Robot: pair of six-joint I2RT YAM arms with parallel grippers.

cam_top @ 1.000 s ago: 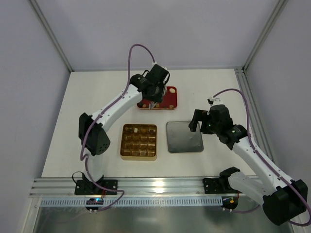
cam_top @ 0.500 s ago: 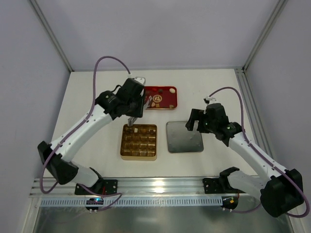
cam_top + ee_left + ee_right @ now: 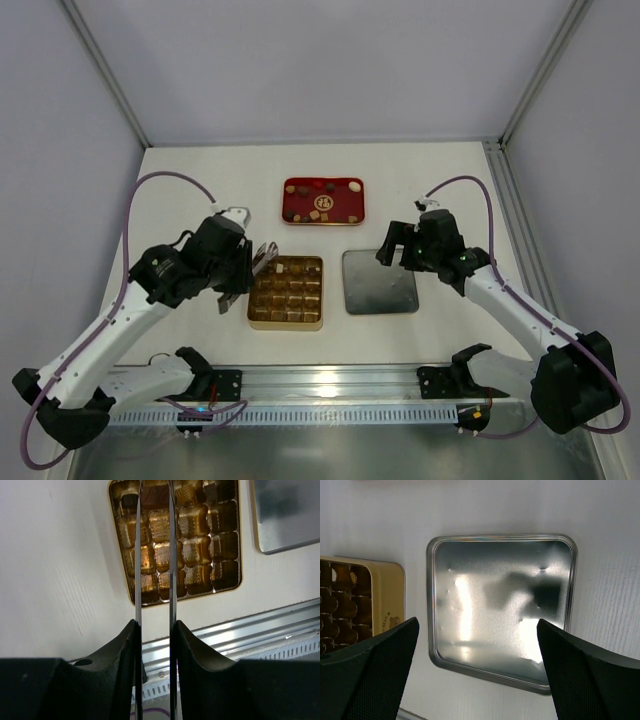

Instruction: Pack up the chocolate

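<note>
Over the gold box's (image 3: 285, 323) far-left corner: the left gripper (image 3: 266, 258) hangs with its thin blades drawn narrow. In the wrist view a dark brown piece (image 3: 154, 497) fills the gap near the tips. You appear to be pinching it, not merely hovering above a filled cell.

The right gripper (image 3: 395, 254) is spread wide and holds nothing, above the silver lid (image 3: 380, 290).

Some of the other chocolate (image 3: 354, 185) already sits in the box's far cells; the rest lies loose on the red tray (image 3: 340, 200) at the far side, well apart from the box.

Handling, judged:
- The pieces look very light and rigid, but brittle.
- They look smooth enough to squirt out from between steel blades, the round ones more so than the square.
- Take each across its widest middle, and square ones on their flat faces.
- Squeeze lightly; heavy pressure would likely dent or crack a piece.
- Lower the piece into its cell before you let go.
</note>
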